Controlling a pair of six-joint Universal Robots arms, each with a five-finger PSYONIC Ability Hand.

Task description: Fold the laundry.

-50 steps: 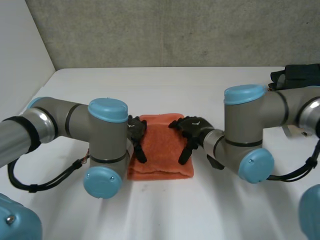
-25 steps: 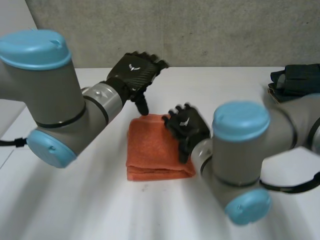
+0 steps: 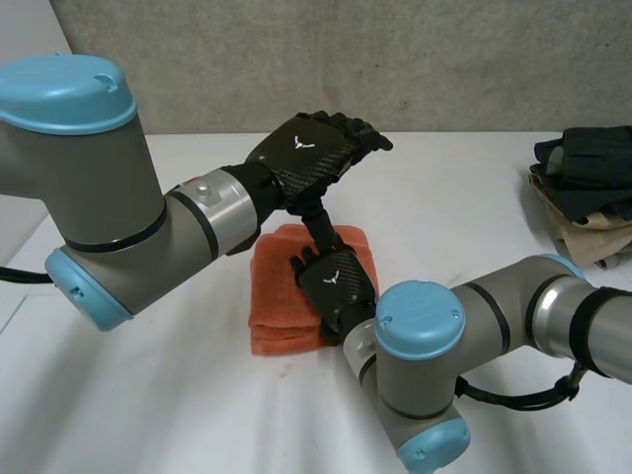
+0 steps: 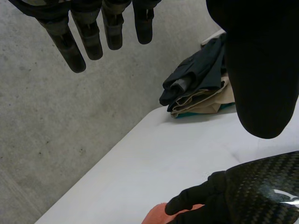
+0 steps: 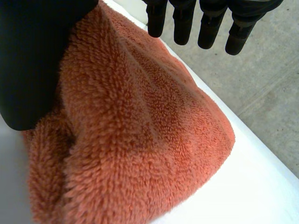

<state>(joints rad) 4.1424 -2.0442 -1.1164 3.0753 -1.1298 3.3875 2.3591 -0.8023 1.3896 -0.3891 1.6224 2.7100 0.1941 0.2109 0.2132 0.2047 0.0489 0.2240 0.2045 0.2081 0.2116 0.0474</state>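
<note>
Nearest, my right hand [image 3: 336,281] lies over the folded orange towel [image 3: 279,296], which sits mid-table [image 3: 148,395] as a compact rectangle with its layered edges towards me. The right wrist view shows the fingers [image 5: 208,23] straight and slightly apart above the pile, the thumb beside one edge, nothing pinched; I cannot tell whether the palm bears on the cloth. Judgement: the fold looks complete and only putting the towel on the clothes pile is left. My right hand should grip the towel between thumb and fingers and lift it across to the pile, since any sideways drag could shear the top layer off the stack. Beyond, my left hand [image 3: 311,158] hangs above the towel's far edge, fingers straight, empty. Furthest, a heap of dark and tan clothes [image 3: 588,193] waits well apart.
</note>
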